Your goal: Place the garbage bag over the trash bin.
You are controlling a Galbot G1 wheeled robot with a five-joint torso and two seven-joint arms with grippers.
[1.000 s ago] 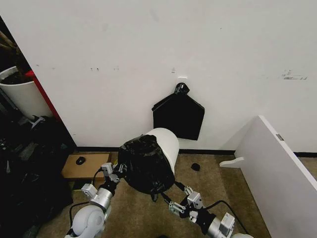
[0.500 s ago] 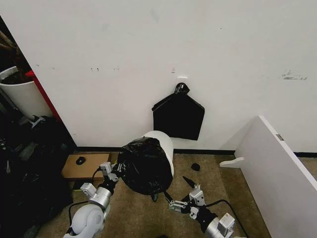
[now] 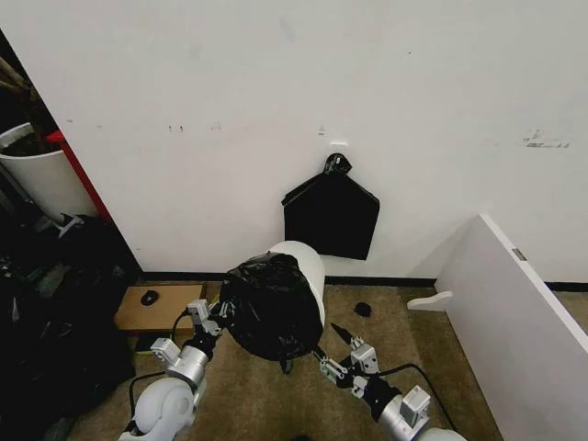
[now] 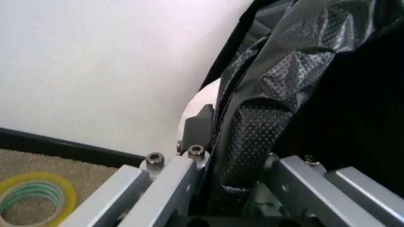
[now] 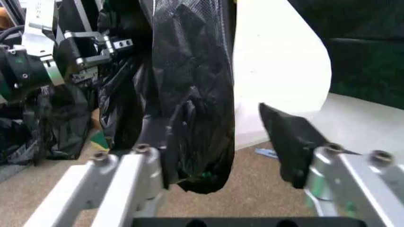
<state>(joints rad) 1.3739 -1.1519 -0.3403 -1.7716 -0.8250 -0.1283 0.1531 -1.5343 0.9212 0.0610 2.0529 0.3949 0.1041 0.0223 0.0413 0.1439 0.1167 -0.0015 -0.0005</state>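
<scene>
- We are looking at a white wall, with brown carpet [image 3: 248, 395] low in the frame and a flat black bundle [image 3: 331, 217] hanging at the middle of the wall.
- The trash bin [image 3: 306, 261] is sitting just below the middle of the frame, tipped toward us.
- The garbage bag [image 3: 270, 305] is covering the near end of the bin, and the white far end is poking out above it.
- Our left gripper [image 3: 213, 320] is at the bag's left edge, pinching the plastic tight between its jaws.
- Our right gripper [image 3: 327, 354] is at the lower right of the bag, with its jaws standing wide and holding nothing.
- We think the bag is light, thin and slippery, so it can slide or tear.
- We think the best place to grab is the loose edge near the rim.
- The bin looks stiff and light, so it may tip.
</scene>
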